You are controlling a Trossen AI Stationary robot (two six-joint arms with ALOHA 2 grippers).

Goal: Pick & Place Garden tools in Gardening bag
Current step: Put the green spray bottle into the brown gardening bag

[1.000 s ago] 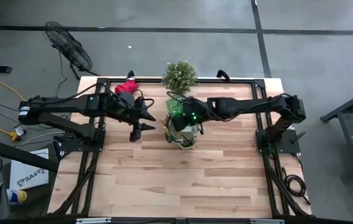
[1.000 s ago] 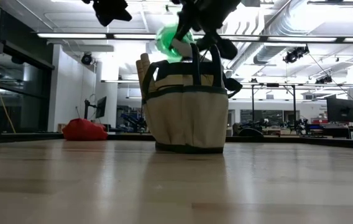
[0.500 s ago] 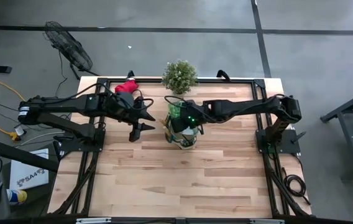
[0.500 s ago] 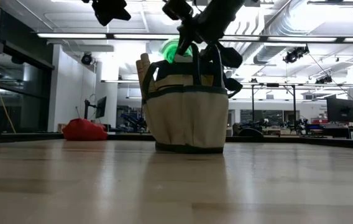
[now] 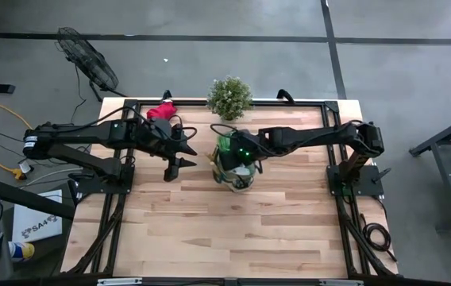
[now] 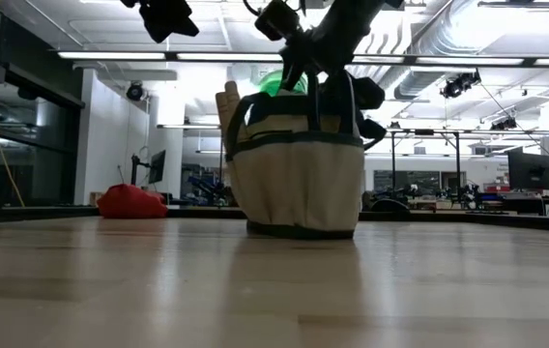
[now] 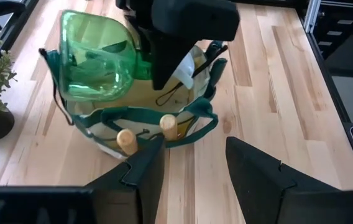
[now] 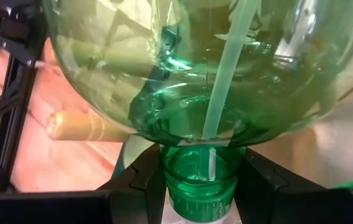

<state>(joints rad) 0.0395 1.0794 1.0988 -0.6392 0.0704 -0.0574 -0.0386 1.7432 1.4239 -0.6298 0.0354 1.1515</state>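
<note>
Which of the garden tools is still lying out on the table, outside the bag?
The red glove bundle, at the table's far edge behind the left arm. The green spray bottle is held by the right gripper over the gardening bag, which holds the wooden-handled trowels.

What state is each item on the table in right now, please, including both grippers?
Spray bottle: held by its neck, tilted over the bag's mouth.
Gardening bag: upright, two wooden handles sticking out.
Red glove bundle: lying on the table, not yet bagged.
Potted plant: upright behind the bag.
Right gripper: fingers shut on the bottle's neck.
Left gripper: fingers open, empty, beside the bag.
</note>
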